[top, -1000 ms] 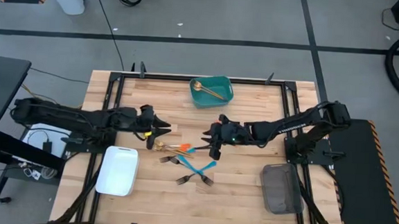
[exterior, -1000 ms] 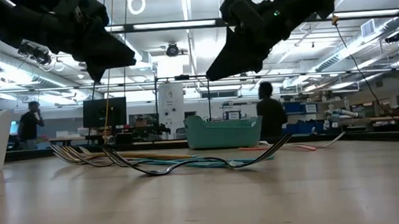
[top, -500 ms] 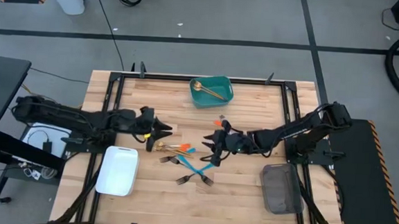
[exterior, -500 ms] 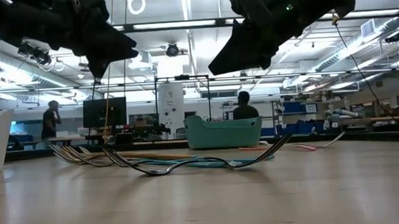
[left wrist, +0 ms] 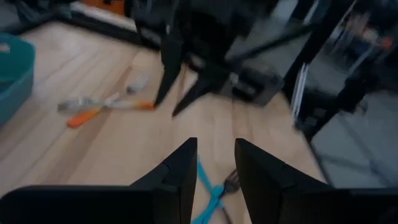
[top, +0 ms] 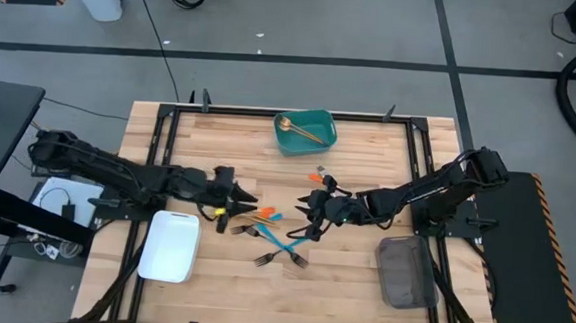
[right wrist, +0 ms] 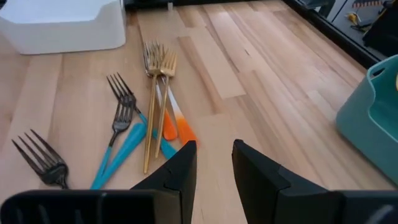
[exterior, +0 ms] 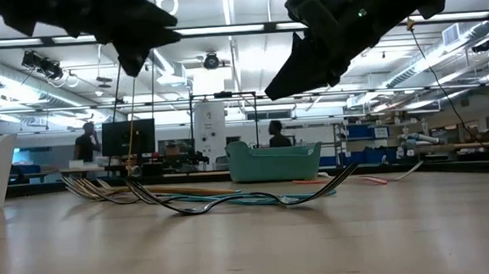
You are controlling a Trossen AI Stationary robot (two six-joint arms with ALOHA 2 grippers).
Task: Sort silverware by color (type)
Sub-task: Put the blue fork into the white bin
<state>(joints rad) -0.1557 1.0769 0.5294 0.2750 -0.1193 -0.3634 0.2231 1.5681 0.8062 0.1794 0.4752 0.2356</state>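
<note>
From above, the silverware [top: 269,232] lies in a loose cluster at the middle of the wooden table [top: 360,286], with one orange-handled piece [top: 316,175] apart, slightly above and right of the cluster; the left gripper [top: 250,196] reaches in from the left of the frame and hangs at the cluster's upper left edge; the right gripper [top: 307,223] comes from the right and hangs at the cluster's right edge; a teal tray [top: 306,131] with gold pieces inside sits at upper centre, a white tray [top: 170,246] at lower left, a grey tray [top: 403,272] at lower right.

At table height, the forks [exterior: 206,199] rest on the wood left of centre, tines curving up; both dark grippers hang above them at the top of the frame, holding nothing; the teal tray [exterior: 274,162] stands behind.

Past the left wrist, its fingers [left wrist: 180,174] stand a little apart with only bare gap between them; a blue-handled fork [left wrist: 214,194] lies just beyond, the orange-handled piece [left wrist: 93,111] at middle left.

Past the right wrist, its fingers [right wrist: 258,171] are likewise slightly spread and empty; gold forks [right wrist: 155,93], blue-handled forks [right wrist: 121,134] and orange handles [right wrist: 180,127] lie bunched at centre left; the white tray [right wrist: 62,25] is at upper left.
</note>
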